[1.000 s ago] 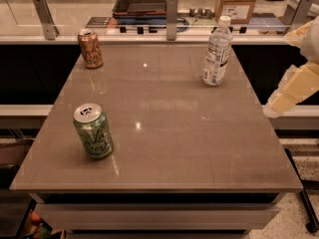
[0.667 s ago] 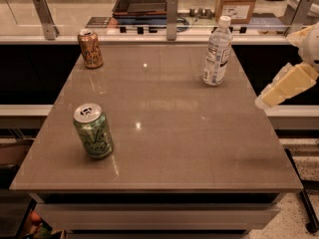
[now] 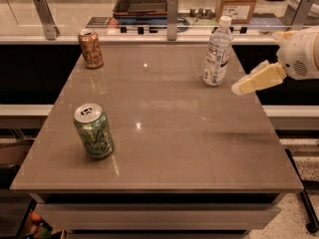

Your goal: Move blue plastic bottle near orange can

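Gripper (image 3: 243, 86) has crept left & a touch up since the earlier frames, closing on the blue plastic bottle (image 3: 218, 54) from the right side; nothing else on the tabletop (image 3: 199, 148) has shifted. You're now just beside the bottle, level w/ its upper half, but there's a clear gap; no contact yet. The gripper is fully open; it has hold of nothing.

Bottle stands upright near the far right of the tabletop, cap on; orange can (image 3: 90, 49) stands upright at the far left corner, well apart from it, w/ bare surface between. Green can (image 3: 93, 131) sits near the front left, off the straight line between the two, so prob. not in your way.

Progress, as I judge it: approach nearly done; grasp, carry & set-down all left. You've got to close the last gap w/o tipping the bottle, take it, move it leftwards along the far edge, then put it down upright next to the orange can w/o knocking that over.
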